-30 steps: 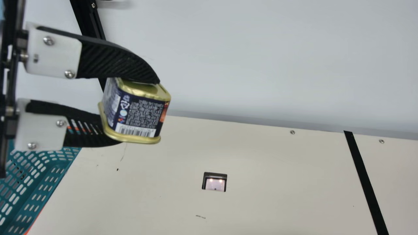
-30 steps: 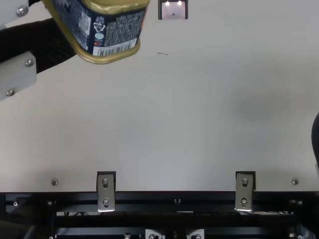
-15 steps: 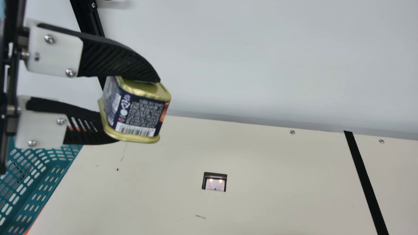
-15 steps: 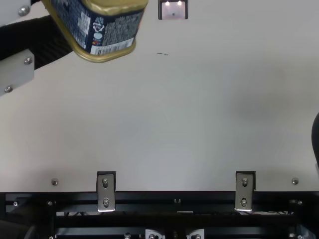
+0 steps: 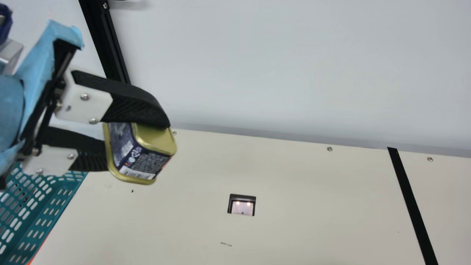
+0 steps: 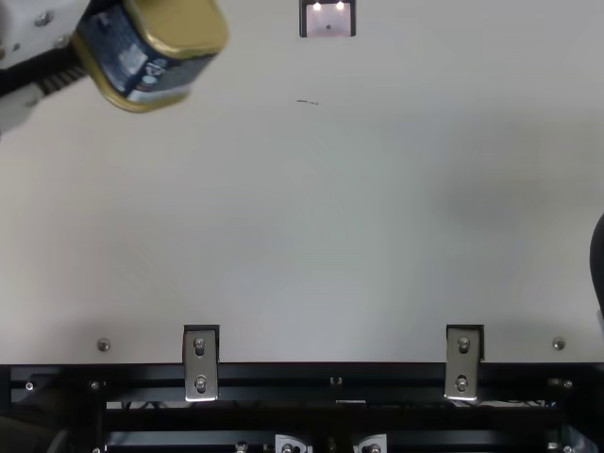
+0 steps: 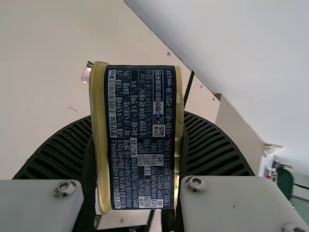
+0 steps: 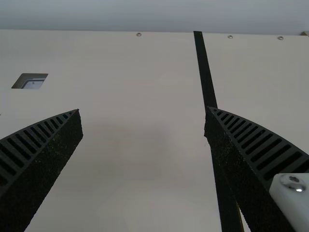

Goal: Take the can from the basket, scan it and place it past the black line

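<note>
Can (image 5: 149, 160) hangs clamped in left fingers (image 5: 138, 106), basket (image 5: 51, 217) and scanner (image 5: 242, 207) near, black line (image 5: 407, 191) farther, right fingers (image 6: 598, 262) apart.

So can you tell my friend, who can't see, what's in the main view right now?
The robot's left gripper holds a gold and dark blue can in the air. Right of it, a scanner with two little lights sits in a cream table, then comes a black line. A teal basket is at the lower left.

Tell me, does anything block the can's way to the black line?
Nothing visible does. The left gripper holds the can; the scanner window before the black line is set into the table.
</note>
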Controlling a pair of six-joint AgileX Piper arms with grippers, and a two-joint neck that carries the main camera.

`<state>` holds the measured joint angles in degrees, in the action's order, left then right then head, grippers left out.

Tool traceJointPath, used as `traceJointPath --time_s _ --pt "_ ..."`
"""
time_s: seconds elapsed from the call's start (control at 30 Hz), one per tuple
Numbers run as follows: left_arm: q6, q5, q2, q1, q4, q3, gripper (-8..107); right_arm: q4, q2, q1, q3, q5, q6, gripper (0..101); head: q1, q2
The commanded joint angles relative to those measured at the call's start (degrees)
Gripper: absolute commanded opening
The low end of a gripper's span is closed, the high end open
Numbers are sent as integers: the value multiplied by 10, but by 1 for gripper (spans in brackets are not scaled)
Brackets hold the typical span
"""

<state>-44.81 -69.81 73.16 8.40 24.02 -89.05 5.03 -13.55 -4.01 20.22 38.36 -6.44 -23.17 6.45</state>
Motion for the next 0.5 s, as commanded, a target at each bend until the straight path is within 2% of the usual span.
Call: traceJointPath --time_s 0.0,0.2,0.47 --pt "44 5 2 3 -14 4 10 0 0 0 0 0 0 101 -18 -9" --pt "103 40 0 17 -44 40 10 0 0 0 0 0 0 101 -18 -9" --pt "179 140 -16 56 -86 103 10 0 0 0 0 0 0 101 -18 -9"
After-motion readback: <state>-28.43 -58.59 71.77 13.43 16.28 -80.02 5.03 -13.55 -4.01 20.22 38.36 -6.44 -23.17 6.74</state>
